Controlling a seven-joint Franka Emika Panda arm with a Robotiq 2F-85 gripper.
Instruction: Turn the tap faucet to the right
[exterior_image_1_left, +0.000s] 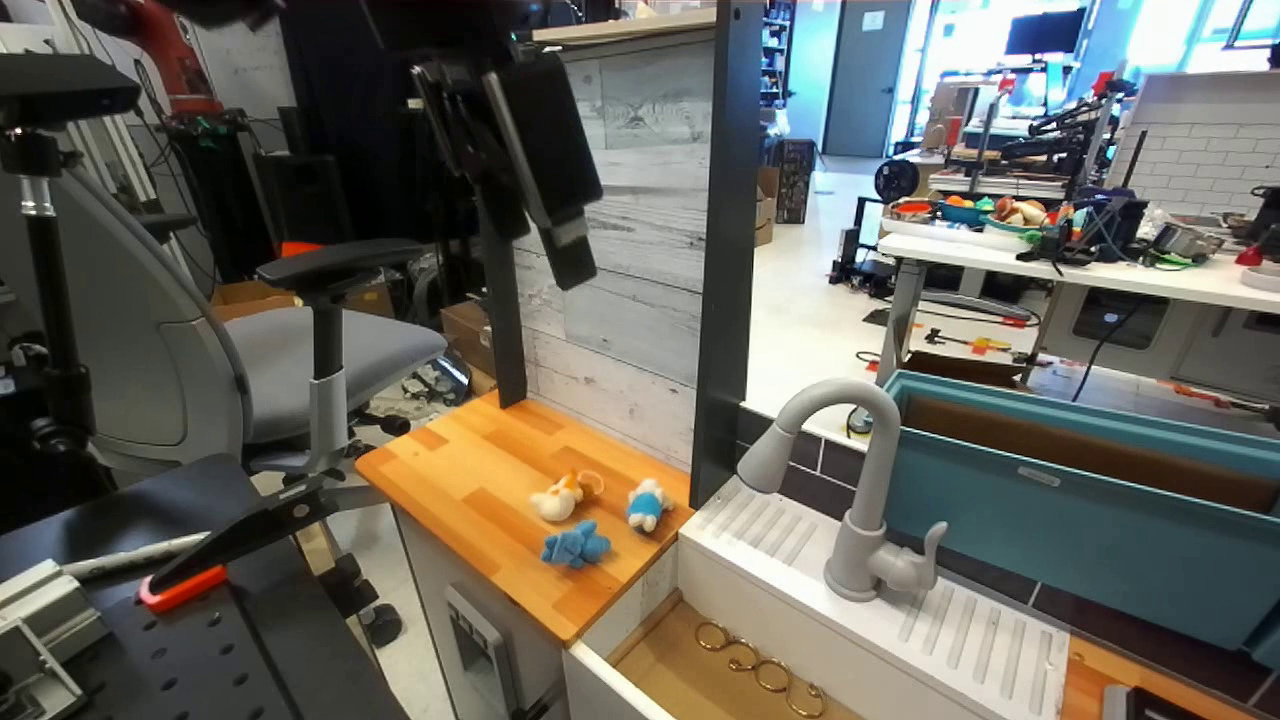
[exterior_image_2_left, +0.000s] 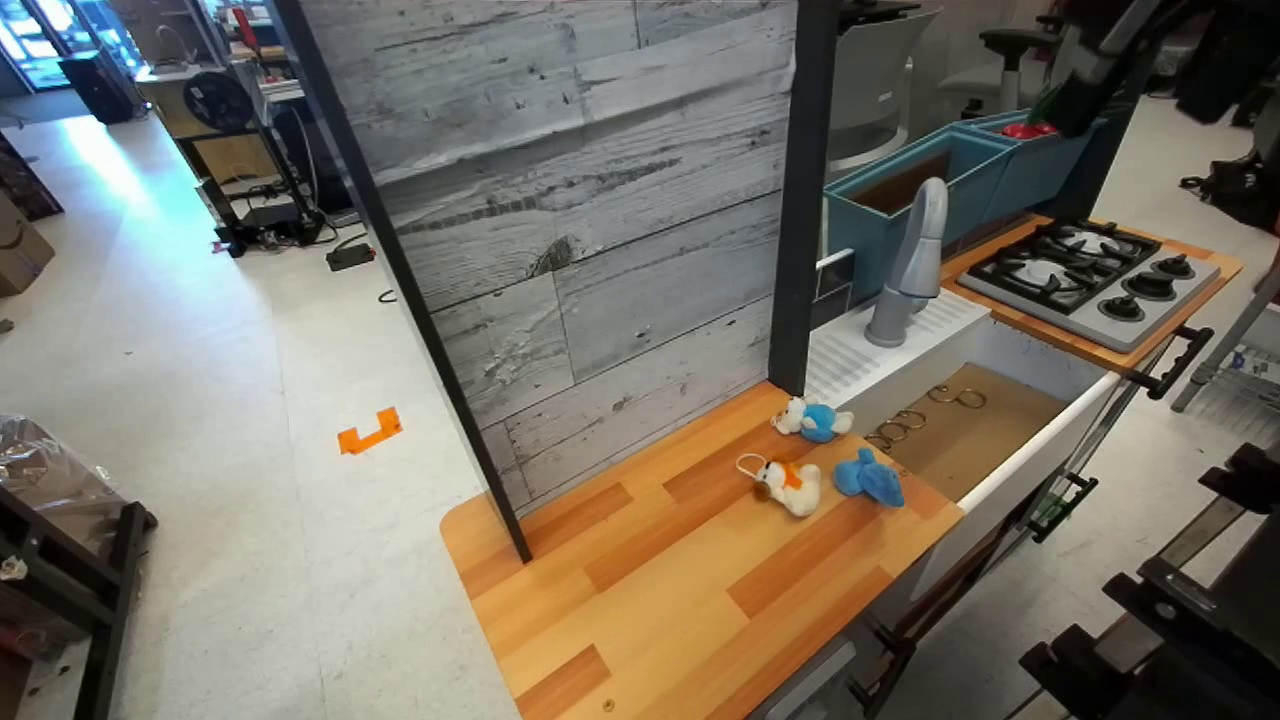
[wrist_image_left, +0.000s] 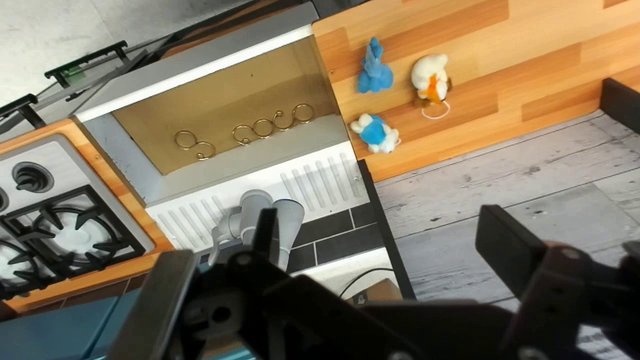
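Observation:
The tap faucet (exterior_image_1_left: 872, 470) is light grey and stands upright on the white ribbed ledge behind the sink. Its arched spout hangs over the ledge towards the post and wooden panel, not over the basin. A small lever (exterior_image_1_left: 915, 566) sticks out from its base on the side away from the panel. The tap also shows in an exterior view (exterior_image_2_left: 913, 255) and in the wrist view (wrist_image_left: 256, 205), partly hidden by a finger. My gripper (wrist_image_left: 381, 222) is open and empty, with fingers wide apart. It hangs high above the counter, apart from the tap, in an exterior view (exterior_image_1_left: 540, 245).
A dark post (exterior_image_1_left: 728, 250) and a grey wooden panel (exterior_image_1_left: 630, 250) rise beside the tap. A teal bin (exterior_image_1_left: 1080, 530) stands behind it. The sink (exterior_image_2_left: 1000, 400) holds gold rings. Three plush toys (exterior_image_2_left: 792, 488) lie on the wooden counter (exterior_image_2_left: 680, 600). A stove (exterior_image_2_left: 1090, 275) lies beyond the sink.

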